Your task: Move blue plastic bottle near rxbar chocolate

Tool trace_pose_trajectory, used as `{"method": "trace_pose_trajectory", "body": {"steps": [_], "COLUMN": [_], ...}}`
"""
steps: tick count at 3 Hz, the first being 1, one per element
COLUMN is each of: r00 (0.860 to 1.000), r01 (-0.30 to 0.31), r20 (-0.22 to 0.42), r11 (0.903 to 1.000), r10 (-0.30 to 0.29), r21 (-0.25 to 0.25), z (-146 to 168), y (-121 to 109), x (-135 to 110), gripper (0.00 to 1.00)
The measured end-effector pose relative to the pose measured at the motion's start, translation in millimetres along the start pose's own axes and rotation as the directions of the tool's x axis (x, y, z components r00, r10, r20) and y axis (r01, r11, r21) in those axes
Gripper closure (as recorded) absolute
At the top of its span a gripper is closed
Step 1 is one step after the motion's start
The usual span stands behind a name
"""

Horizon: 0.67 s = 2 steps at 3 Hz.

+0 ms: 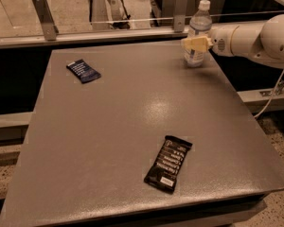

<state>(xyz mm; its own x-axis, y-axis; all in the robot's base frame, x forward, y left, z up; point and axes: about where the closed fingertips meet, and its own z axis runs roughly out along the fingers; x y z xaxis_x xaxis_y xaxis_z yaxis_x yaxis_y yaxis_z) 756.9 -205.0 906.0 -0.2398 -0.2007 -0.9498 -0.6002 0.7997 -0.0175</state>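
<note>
Blue plastic bottle (200, 25) stands upright, the hand (195, 43) at its middle; grip cannot be told.

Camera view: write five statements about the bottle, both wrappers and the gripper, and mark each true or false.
1. The blue plastic bottle stands upright near the table's far right corner. True.
2. The rxbar chocolate lies right beside the bottle. False: it lies near the front edge, far from the bottle.
3. The gripper is at the bottle, about halfway up it. True.
4. The dark blue wrapper lies at the near right. False: it is at the far left.
5. The bottle has no cap. False: a white cap is on it.
</note>
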Motion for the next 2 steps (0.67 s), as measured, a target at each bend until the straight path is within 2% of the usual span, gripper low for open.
{"method": "trace_pose_trajectory", "body": {"steps": [1,2], "r00": [0.999,0.994], "r01": [0.001,0.001], "r20": [0.033,0.107], "r11": [1.0,0.9981], "r10": [-0.001,0.006], "r21": [-0.001,-0.062], "z": [-7,-16], "y": [0,4], "x": [-5,-18], "gripper": [0.65,0.87]}}
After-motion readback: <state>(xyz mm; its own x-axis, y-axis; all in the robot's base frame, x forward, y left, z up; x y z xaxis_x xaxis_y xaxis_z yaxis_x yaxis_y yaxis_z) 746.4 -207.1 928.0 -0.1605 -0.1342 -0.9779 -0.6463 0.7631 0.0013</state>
